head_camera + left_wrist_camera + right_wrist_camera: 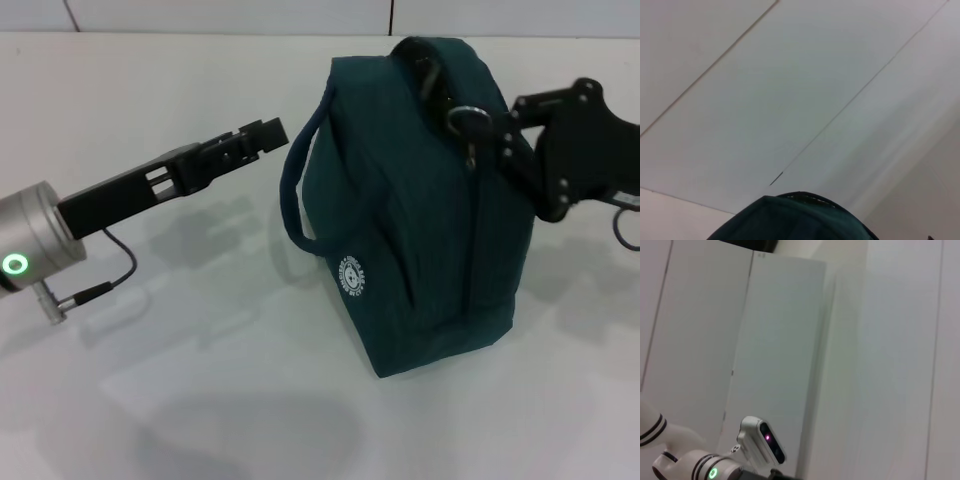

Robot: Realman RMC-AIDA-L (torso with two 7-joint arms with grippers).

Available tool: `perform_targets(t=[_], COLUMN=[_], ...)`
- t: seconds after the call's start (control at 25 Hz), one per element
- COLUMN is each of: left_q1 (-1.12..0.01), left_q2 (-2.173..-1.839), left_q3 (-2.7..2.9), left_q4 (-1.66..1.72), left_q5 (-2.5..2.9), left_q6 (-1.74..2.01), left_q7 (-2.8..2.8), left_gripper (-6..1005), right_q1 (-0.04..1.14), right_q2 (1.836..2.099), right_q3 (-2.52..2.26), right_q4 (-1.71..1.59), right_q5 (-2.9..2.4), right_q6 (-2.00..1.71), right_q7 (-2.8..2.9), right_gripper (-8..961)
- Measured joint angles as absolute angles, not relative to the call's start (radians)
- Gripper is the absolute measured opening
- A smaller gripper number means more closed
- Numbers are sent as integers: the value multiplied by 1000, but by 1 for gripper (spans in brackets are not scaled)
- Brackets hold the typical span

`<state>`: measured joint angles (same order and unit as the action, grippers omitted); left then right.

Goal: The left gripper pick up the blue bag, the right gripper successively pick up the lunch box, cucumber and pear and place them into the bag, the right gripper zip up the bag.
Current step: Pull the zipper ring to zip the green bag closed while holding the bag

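Observation:
The blue bag (420, 240) stands upright on the white table, its top closed and one loop handle (295, 180) hanging on its left side. My right gripper (492, 130) is at the bag's top right corner, shut on the ring zip pull (464, 120). My left gripper (262, 134) hovers just left of the handle loop, apart from it and holding nothing. The bag's top (790, 220) also shows in the left wrist view. The lunch box, cucumber and pear are out of view.
The white table (200, 380) spreads around the bag, with a pale wall behind it. A thin cable (118, 270) hangs from the left arm's silver joint (30, 240). That joint with its green light (713, 472) also appears in the right wrist view.

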<state>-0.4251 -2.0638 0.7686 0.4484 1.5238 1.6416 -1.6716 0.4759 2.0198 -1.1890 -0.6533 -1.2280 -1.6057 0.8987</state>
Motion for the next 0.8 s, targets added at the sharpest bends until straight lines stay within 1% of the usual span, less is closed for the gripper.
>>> perform_targets(t=[0.16,0.44,0.8], left_q1=[-403,-367,-354], left_q2=[-2054,-2049,-2050], left_q3=[765,764,764], left_q4=[467,501,501], left_q5=[1519,1503,1500], left_q6=[1659,1666,1675], left_q7=[-1669,-1675,-1678], left_gripper=[751,749,747], right_q1=[527,600,596], right_q2=[2023,2027,2025], right_q3=[-1213,-1269,-1275], right_q4=[-652,-660,-639], right_q5=[-1230,-1221,-1199], right_q6=[-1604,-1581,-1506], right_q7=[903,907,940], right_gripper=[15,17,19])
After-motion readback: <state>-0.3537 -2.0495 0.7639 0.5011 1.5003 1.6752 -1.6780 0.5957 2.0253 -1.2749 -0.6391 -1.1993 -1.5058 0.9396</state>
